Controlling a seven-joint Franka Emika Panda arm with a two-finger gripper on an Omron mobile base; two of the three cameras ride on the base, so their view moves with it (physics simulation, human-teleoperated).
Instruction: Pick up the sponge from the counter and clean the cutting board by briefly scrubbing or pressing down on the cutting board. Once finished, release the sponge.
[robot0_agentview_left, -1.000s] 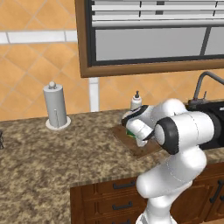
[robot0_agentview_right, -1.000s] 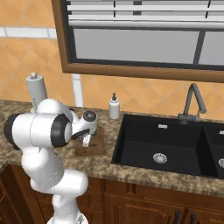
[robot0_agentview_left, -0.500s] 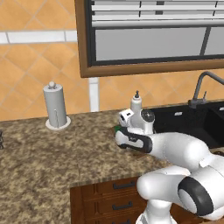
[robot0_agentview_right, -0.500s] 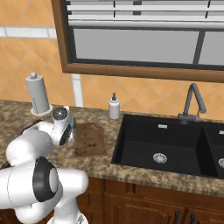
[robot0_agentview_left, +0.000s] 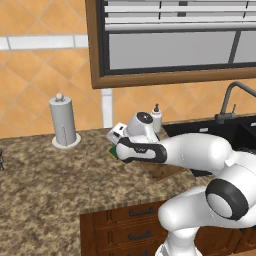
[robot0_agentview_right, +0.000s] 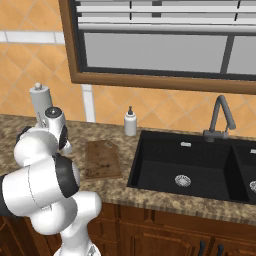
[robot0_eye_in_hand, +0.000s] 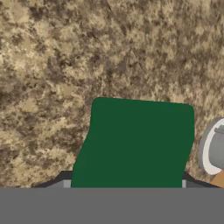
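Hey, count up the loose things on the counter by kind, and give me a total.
Sponge: 0
Cutting board: 1
Soap bottle: 1
Paper towel roll: 1
Total: 3

Paper towel roll (robot0_agentview_left: 64, 121) upright on its round holder, back left by the orange tiled wall (robot0_agentview_left: 35, 75). White soap dispenser bottle (robot0_agentview_right: 130, 122) at the backsplash, just left of the black sink basin (robot0_agentview_right: 190, 165). Dark faucet (robot0_agentview_right: 218, 118) behind the basin. Wood-framed window (robot0_agentview_right: 165, 45) with blinds above. Dark wood drawers (robot0_agentview_left: 130, 227) with black handles below.
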